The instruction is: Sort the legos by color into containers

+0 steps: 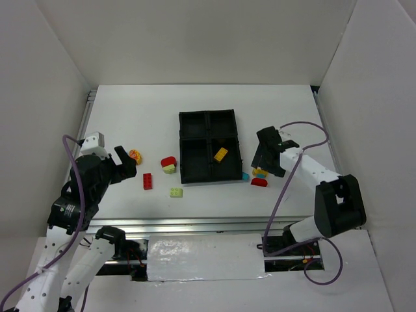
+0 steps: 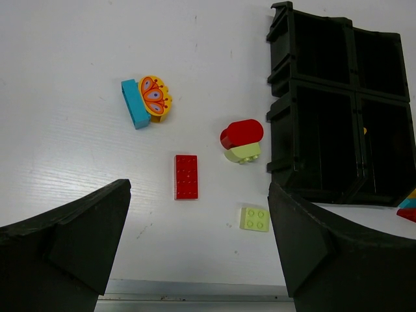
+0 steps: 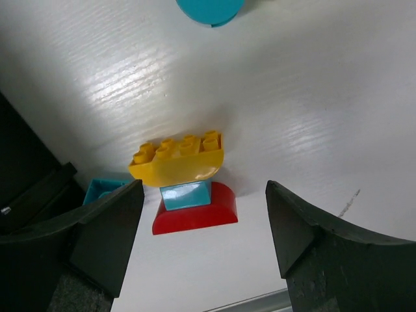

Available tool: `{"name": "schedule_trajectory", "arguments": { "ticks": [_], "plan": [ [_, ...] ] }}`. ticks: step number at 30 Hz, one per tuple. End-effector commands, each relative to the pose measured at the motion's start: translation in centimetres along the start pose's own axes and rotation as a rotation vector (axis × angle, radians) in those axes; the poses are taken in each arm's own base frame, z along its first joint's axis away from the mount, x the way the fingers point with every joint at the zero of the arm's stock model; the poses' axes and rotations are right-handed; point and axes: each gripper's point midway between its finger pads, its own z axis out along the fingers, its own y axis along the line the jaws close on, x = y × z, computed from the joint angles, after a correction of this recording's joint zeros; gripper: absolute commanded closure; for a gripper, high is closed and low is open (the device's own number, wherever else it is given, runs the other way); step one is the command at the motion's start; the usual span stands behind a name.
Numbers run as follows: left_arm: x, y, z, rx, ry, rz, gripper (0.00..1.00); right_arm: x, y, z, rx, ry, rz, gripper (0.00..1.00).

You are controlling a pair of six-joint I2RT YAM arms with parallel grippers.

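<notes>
The black four-compartment tray point(image 1: 181, 156) holds one yellow brick point(image 1: 221, 154) in its near-right compartment. Left of the tray lie a cyan brick point(image 2: 134, 104) against a yellow butterfly brick point(image 2: 155, 96), a red rounded brick point(image 2: 241, 133) on a lime one point(image 2: 243, 153), a flat red brick point(image 2: 186, 176) and a lime square brick point(image 2: 254, 219). My left gripper point(image 1: 127, 162) is open and empty above these. My right gripper point(image 1: 263, 159) is open and empty, over a stack of a yellow brick point(image 3: 179, 162), a cyan brick point(image 3: 186, 194) and a red rounded brick point(image 3: 195, 211).
Another cyan brick point(image 3: 104, 190) lies beside the tray's near-right corner, and a round cyan piece point(image 3: 209, 8) lies beyond the stack. White walls enclose the table on three sides. A metal rail point(image 1: 195, 224) runs along the near edge.
</notes>
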Motion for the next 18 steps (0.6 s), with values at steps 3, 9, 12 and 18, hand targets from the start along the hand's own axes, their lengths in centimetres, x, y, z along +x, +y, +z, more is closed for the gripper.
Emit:
{"name": "schedule_trajectory", "arguments": {
  "ticks": [3, 9, 12, 18],
  "plan": [
    [-0.7, -0.5, 0.2, 0.022, -0.031, 0.016, 0.01, -4.7, 1.0, 0.9, -0.008, -0.034, 0.018, 0.18],
    [-0.8, -0.6, 0.1, 0.028, -0.032, 0.016, 0.01, -10.6, -0.1, 3.4, 0.091, -0.019, 0.063, 0.09],
    [-0.7, -0.7, 0.2, 0.033, -0.03, 0.019, 0.01, -10.7, -0.7, 5.9, 0.156, 0.047, 0.038, 0.07],
    [-0.5, -1.0, 0.4, 0.044, -0.014, 0.028, 0.0, -11.2, -1.6, 7.0, 0.171, 0.058, 0.04, 0.06]
  ]
}}
